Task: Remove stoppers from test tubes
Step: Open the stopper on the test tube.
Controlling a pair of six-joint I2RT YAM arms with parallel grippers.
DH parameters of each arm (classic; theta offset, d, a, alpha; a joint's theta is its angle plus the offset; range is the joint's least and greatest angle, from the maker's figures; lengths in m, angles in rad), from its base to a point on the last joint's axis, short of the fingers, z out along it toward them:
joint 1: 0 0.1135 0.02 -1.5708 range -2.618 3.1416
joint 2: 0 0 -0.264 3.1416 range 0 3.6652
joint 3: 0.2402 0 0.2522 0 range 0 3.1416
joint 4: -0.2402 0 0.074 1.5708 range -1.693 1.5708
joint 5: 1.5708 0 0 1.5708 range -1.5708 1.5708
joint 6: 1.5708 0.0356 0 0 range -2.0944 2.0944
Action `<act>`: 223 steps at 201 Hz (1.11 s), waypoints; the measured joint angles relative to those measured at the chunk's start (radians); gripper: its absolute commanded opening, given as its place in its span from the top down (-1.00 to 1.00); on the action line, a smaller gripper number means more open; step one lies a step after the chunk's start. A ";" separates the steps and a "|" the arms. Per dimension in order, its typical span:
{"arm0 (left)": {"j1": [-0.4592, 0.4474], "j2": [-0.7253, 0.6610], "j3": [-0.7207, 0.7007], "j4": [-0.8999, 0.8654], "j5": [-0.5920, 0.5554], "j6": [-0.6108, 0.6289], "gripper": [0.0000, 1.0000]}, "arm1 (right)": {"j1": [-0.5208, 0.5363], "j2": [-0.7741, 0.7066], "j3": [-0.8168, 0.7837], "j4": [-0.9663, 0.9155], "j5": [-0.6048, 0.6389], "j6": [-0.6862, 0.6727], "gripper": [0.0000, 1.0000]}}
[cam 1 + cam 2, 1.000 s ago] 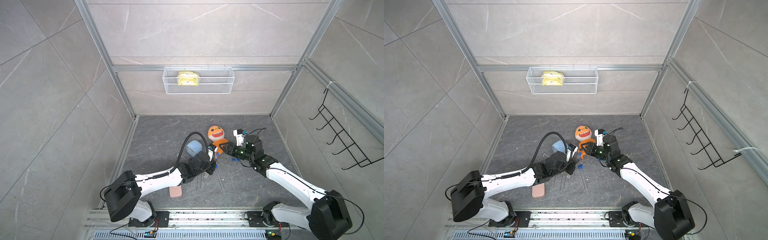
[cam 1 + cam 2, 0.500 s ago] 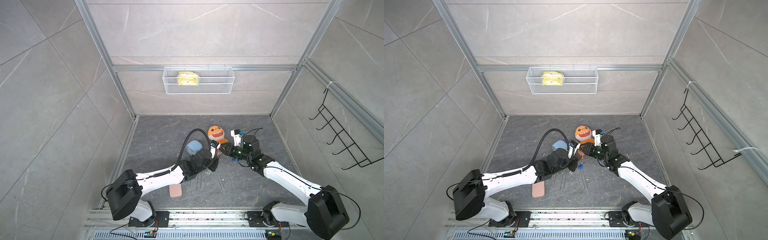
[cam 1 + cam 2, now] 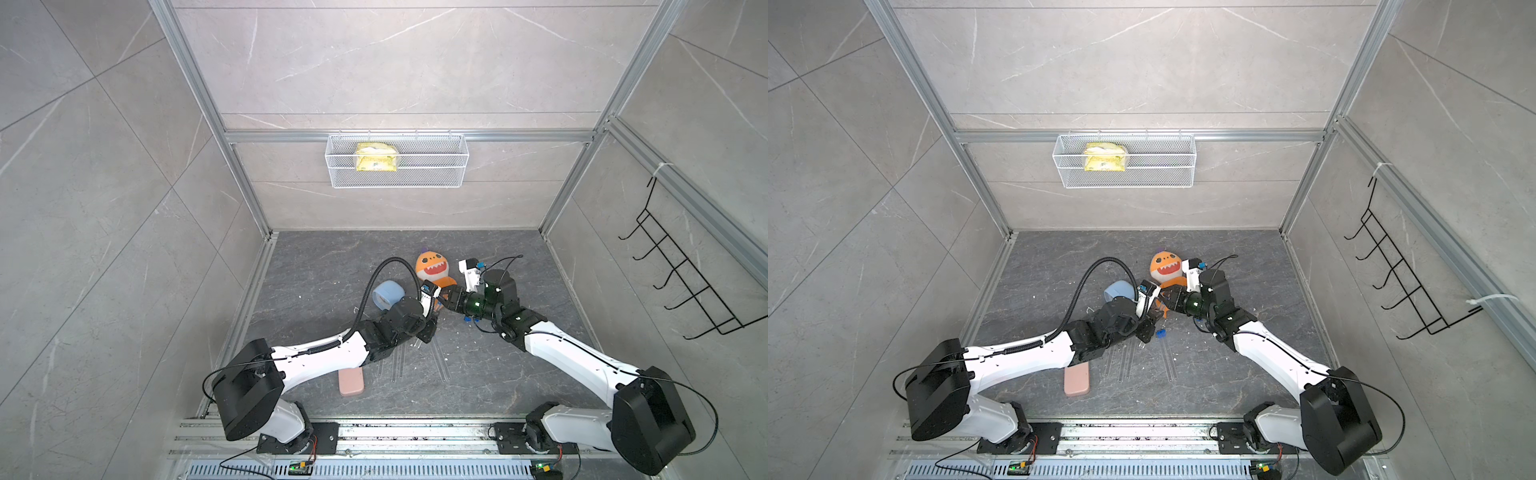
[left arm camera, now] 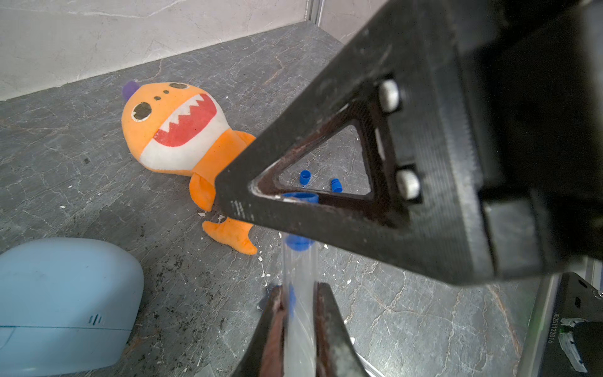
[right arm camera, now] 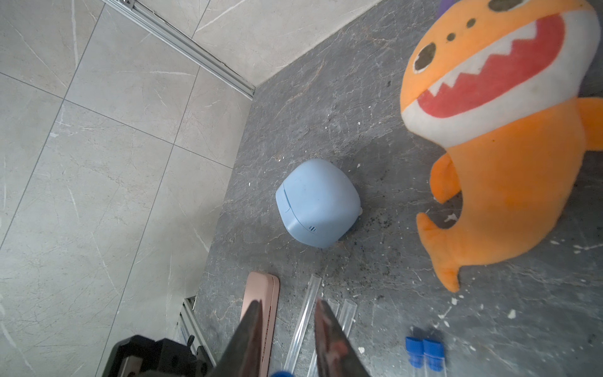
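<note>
Two stoppers [image 4: 305, 177]: we find them lying on the floor [image 4: 98, 196].
Left gripper [image 4: 298, 313]: clenched on test tube [image 4: 299, 277].
Right gripper [image 5: 288, 303]: jaws flank fitted stopper [image 4: 300, 196]; we cannot tell if it grips.

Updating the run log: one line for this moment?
left gripper: shut on test tube | right gripper: jaws apart around its stopper

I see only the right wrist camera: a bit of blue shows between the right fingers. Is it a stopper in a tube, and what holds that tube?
Observer: Yes. The left wrist view shows the left gripper shut on a clear test tube, the stopper seated in its mouth.
Operator: Do loose stoppers lie somewhere?
Observer: Two loose stoppers lie on the floor near the plush toy.
Operator: Do my fingers touch the stopper?
Observer: One finger of the right gripper crosses in front of it; contact I cannot tell.
</note>
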 measured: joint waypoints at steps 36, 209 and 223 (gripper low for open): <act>0.005 0.000 0.000 0.000 0.001 0.000 0.95 | 0.003 0.005 0.001 0.003 -0.003 0.001 0.53; 0.012 0.000 0.000 0.000 0.005 0.000 0.97 | 0.006 0.018 0.002 0.028 -0.003 0.008 1.00; 0.012 0.000 0.000 -0.003 0.005 0.000 0.97 | 0.006 0.024 0.004 0.031 -0.006 0.012 1.00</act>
